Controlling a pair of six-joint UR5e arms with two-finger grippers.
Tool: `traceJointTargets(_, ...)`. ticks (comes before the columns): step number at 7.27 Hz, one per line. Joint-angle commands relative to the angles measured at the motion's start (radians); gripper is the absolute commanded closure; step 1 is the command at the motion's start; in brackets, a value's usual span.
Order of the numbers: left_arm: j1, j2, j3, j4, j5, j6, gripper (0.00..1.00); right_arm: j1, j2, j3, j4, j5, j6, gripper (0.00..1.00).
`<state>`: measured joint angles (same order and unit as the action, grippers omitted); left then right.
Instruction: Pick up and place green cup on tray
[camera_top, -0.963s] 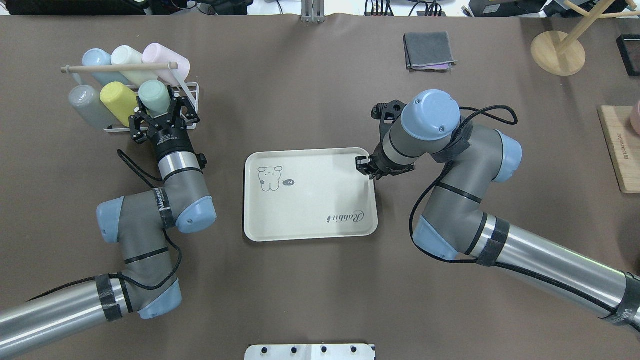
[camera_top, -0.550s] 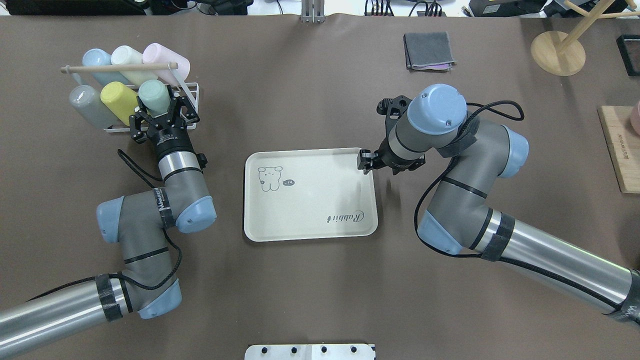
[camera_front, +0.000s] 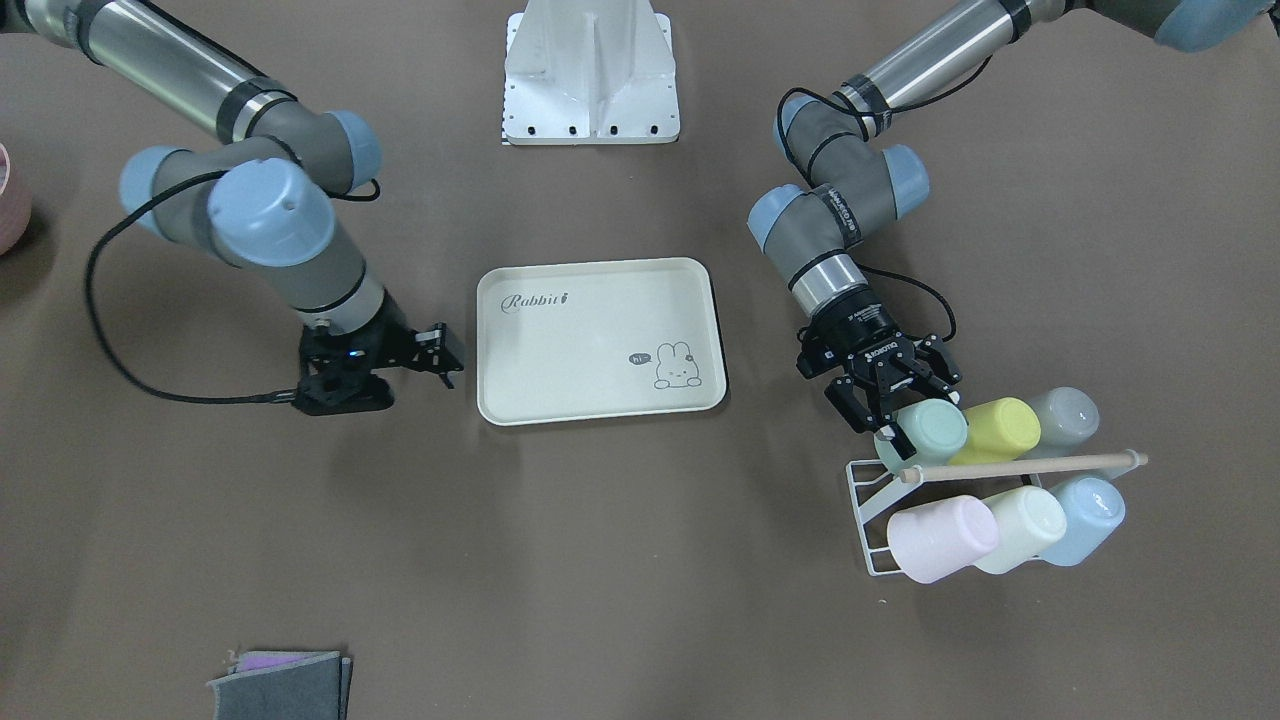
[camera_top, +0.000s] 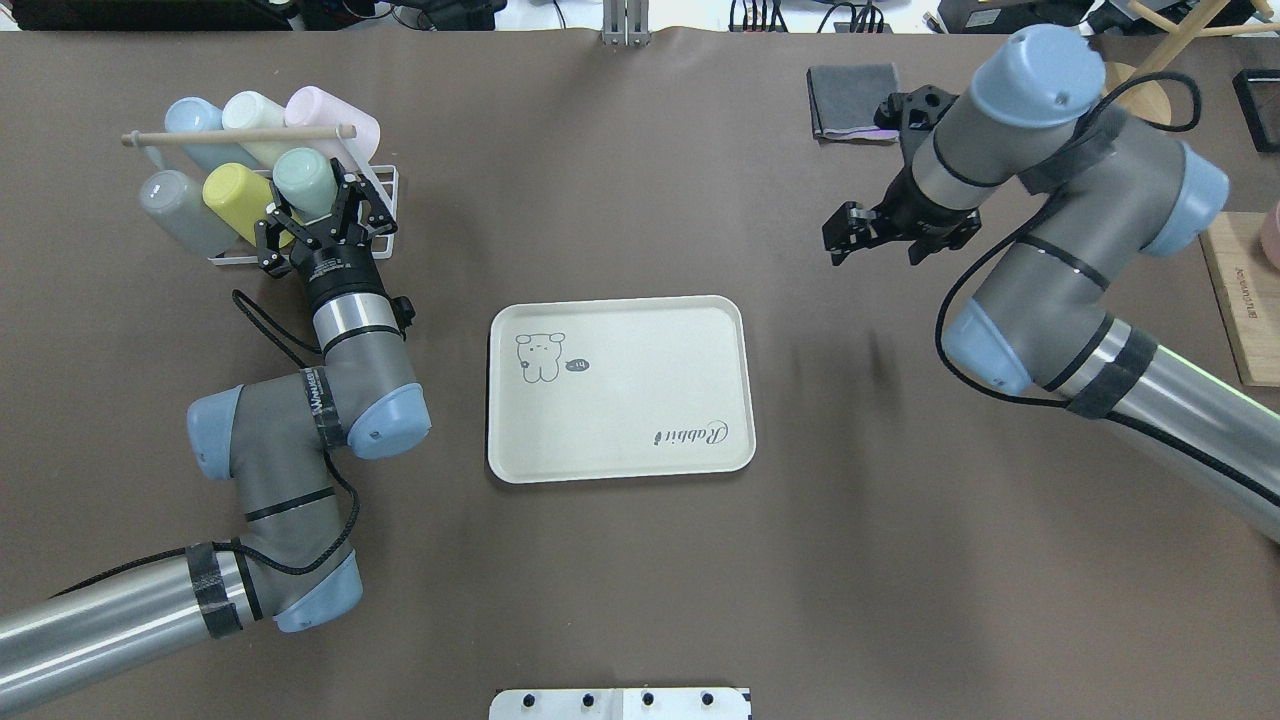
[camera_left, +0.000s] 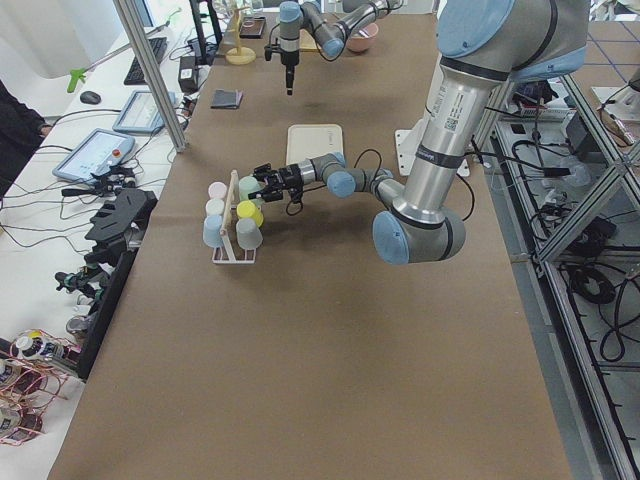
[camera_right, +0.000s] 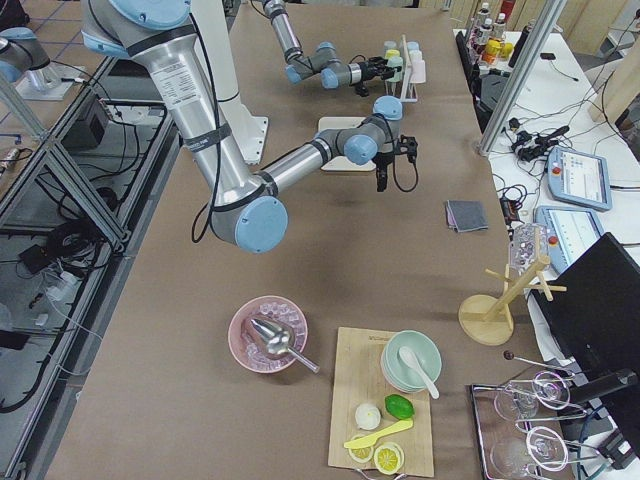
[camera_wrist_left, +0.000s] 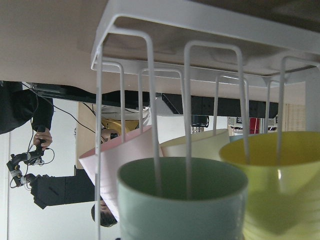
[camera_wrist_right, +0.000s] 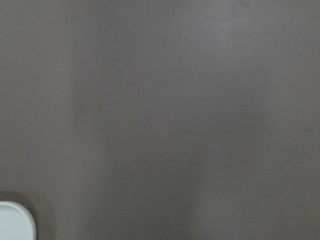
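Note:
The green cup (camera_top: 303, 183) sits on a peg of the white wire rack (camera_top: 385, 190) at the far left, next to a yellow cup (camera_top: 232, 195). My left gripper (camera_top: 318, 207) is closed on the green cup, with its fingers on either side of the cup's base; it also shows in the front view (camera_front: 903, 405) at the cup (camera_front: 932, 432). The left wrist view looks into the green cup's mouth (camera_wrist_left: 182, 200) on the rack wires. The cream tray (camera_top: 620, 430) lies empty at the table's middle. My right gripper (camera_top: 843, 232) is open and empty, raised beyond the tray's far right corner.
The rack also holds grey (camera_top: 170, 208), blue, cream and pink (camera_top: 335, 118) cups under a wooden rod (camera_top: 240, 134). A folded grey cloth (camera_top: 858, 100), a wooden stand (camera_top: 1115, 105) and a wooden board (camera_top: 1240, 300) are at the far right.
My right gripper has left the tray's far right corner and risen away to the back right. My left gripper has moved slightly forward around the green cup.

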<state>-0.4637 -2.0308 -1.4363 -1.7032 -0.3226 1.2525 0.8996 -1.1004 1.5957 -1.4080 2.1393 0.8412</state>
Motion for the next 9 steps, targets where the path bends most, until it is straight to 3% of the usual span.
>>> traceJointTargets(1,-0.003,0.006,-0.022,-0.001,0.001,0.002,0.63,0.149,-0.086,0.088,-0.174,0.014,-0.307,0.00)
traceJointTargets(4,-0.003,0.035,-0.103,-0.001,0.008,0.063,0.63,0.371,-0.293,0.153,-0.243,0.017,-0.629,0.00)
traceJointTargets(6,-0.012,0.070,-0.171,-0.003,0.014,0.080,0.67,0.557,-0.424,0.135,-0.284,0.138,-0.762,0.00)
traceJointTargets(7,-0.024,0.087,-0.214,-0.004,0.014,0.099,0.68,0.608,-0.481,0.125,-0.287,0.130,-0.851,0.00)
traceJointTargets(9,-0.058,0.109,-0.300,-0.003,0.014,0.113,0.71,0.676,-0.504,0.098,-0.363,0.136,-0.915,0.00)
